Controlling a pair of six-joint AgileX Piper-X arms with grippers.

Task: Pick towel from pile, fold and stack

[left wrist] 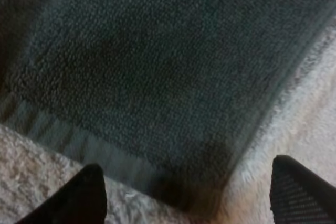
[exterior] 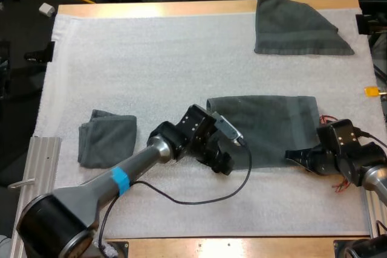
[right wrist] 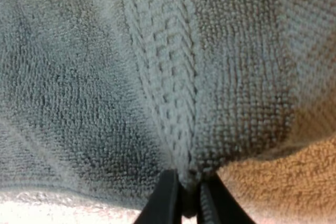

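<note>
A dark grey-green towel (exterior: 266, 131) lies spread flat on the middle of the white mat (exterior: 151, 70). My left gripper (exterior: 225, 162) hovers at its near left corner, open. In the left wrist view the two fingertips (left wrist: 79, 195) stand wide apart around the towel corner (left wrist: 157, 77), clear of it; left gripper (left wrist: 189, 203). My right gripper (exterior: 294, 158) is at the towel's near right edge. There its fingers (right wrist: 168, 198) are shut on a pinched ridge of the towel's hem (right wrist: 173, 103); right gripper (right wrist: 188, 199).
A folded towel (exterior: 107, 138) lies at the mat's left side. Another towel (exterior: 296, 25), loosely folded into a triangle, lies at the far right corner. A metal rail (exterior: 42, 161) runs along the near left edge of the table.
</note>
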